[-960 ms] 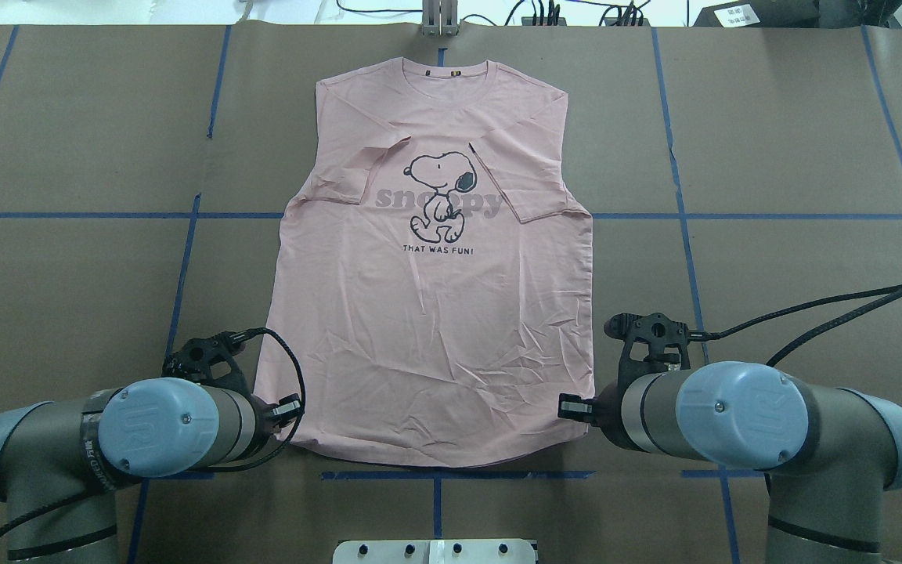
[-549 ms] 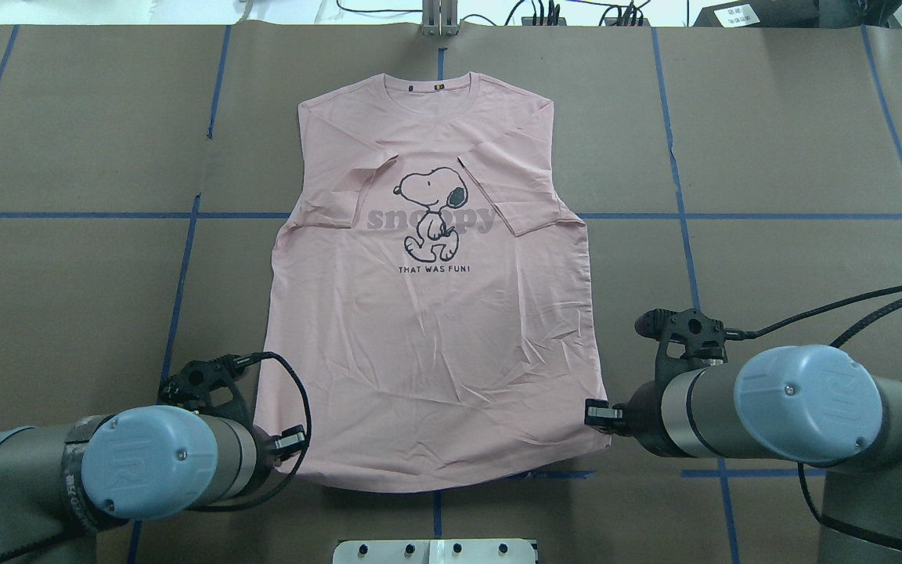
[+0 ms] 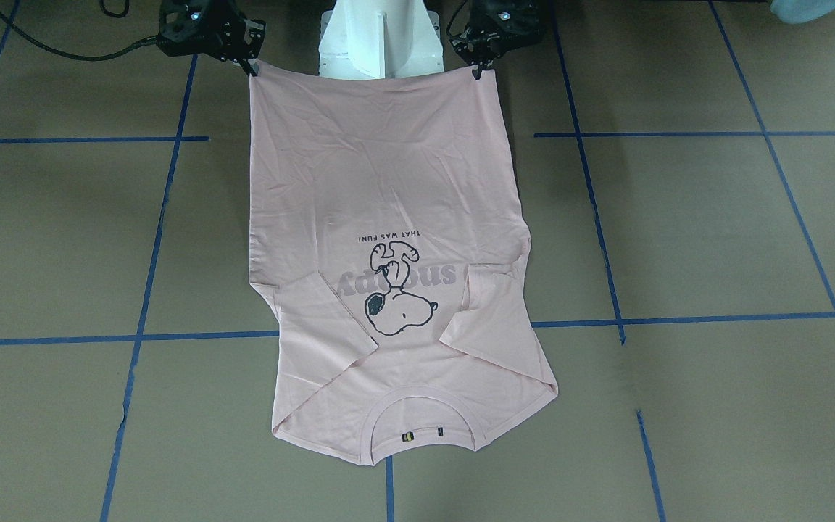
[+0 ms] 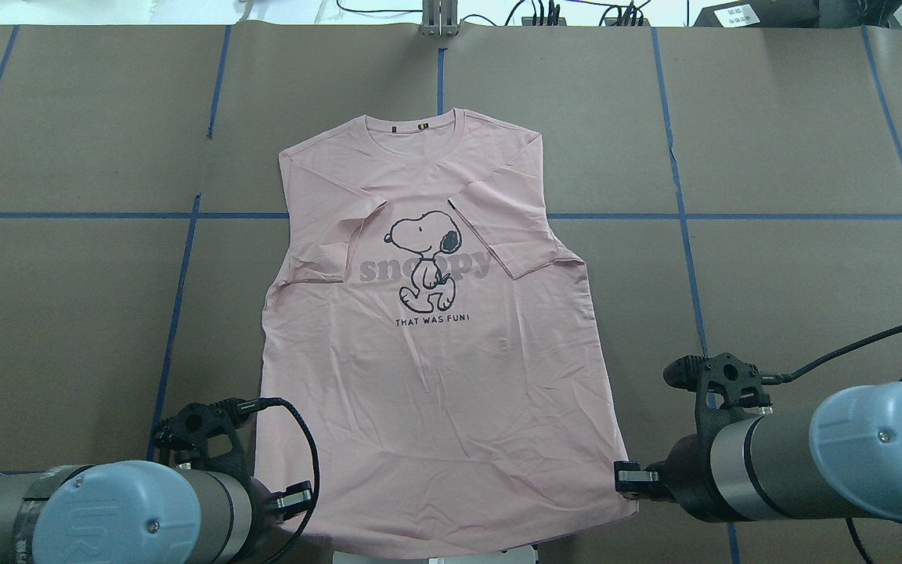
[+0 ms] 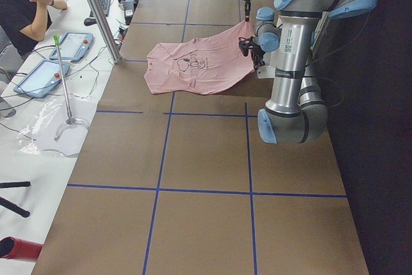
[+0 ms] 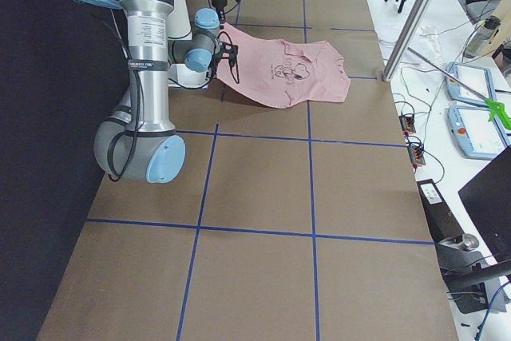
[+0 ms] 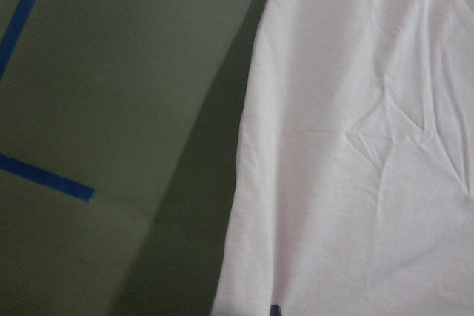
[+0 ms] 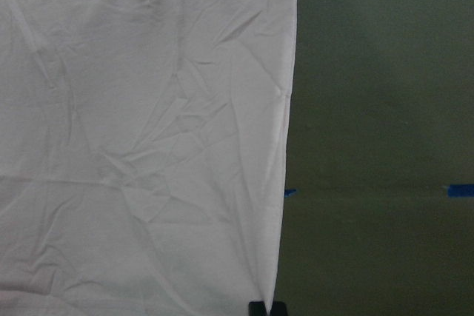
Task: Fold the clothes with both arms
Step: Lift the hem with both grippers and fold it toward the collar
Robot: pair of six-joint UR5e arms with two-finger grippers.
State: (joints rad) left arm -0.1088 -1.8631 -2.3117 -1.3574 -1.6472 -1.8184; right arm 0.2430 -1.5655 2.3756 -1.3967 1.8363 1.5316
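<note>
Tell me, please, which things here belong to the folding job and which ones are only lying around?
Belong to the job:
- pink T-shirt
- left pincer and right pincer, each shut on a hem corner

Only lying around:
- two tablets on the side bench
- metal pole
- white pedestal
</note>
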